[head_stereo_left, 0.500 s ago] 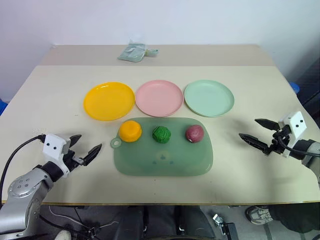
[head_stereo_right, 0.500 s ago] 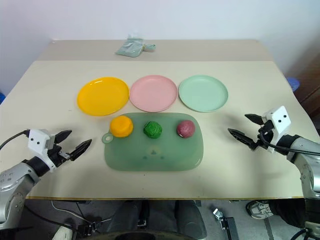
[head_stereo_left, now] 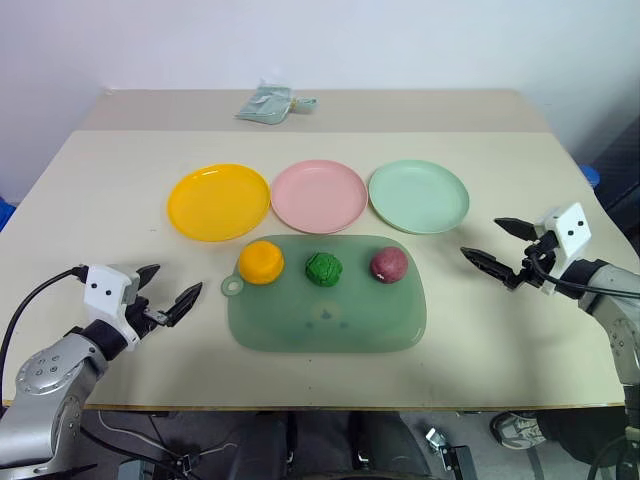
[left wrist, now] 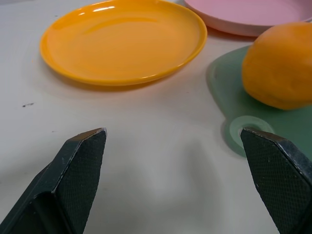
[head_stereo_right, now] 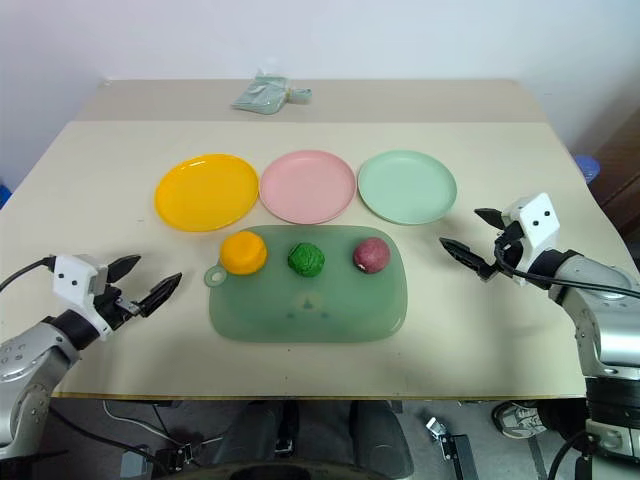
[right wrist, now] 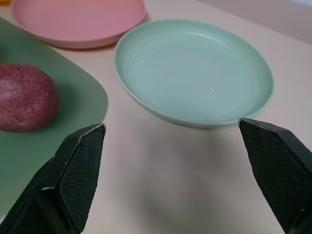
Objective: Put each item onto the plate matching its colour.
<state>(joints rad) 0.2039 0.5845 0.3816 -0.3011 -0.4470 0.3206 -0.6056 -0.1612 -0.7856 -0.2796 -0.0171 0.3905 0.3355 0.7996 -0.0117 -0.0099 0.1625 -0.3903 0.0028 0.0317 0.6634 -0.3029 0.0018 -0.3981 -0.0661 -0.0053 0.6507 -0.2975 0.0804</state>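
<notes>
Your left gripper point(head_stereo_left: 165, 291) and right gripper point(head_stereo_left: 492, 247) both gape wide, empty, flanking the green tray point(head_stereo_left: 330, 320) holding all three items.

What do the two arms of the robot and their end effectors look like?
Both arms have silver-grey metal casings. Each wrist carries a small white box with two black dots. The left end effector and the right end effector each have two black pointed fingers with textured inner pads. A black cable runs along each arm.

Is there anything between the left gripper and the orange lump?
Nothing visible. The left gripper sits open over bare table, and the orange lump sits unblocked near the tray's tabbed corner, just before the orange plate.
</notes>
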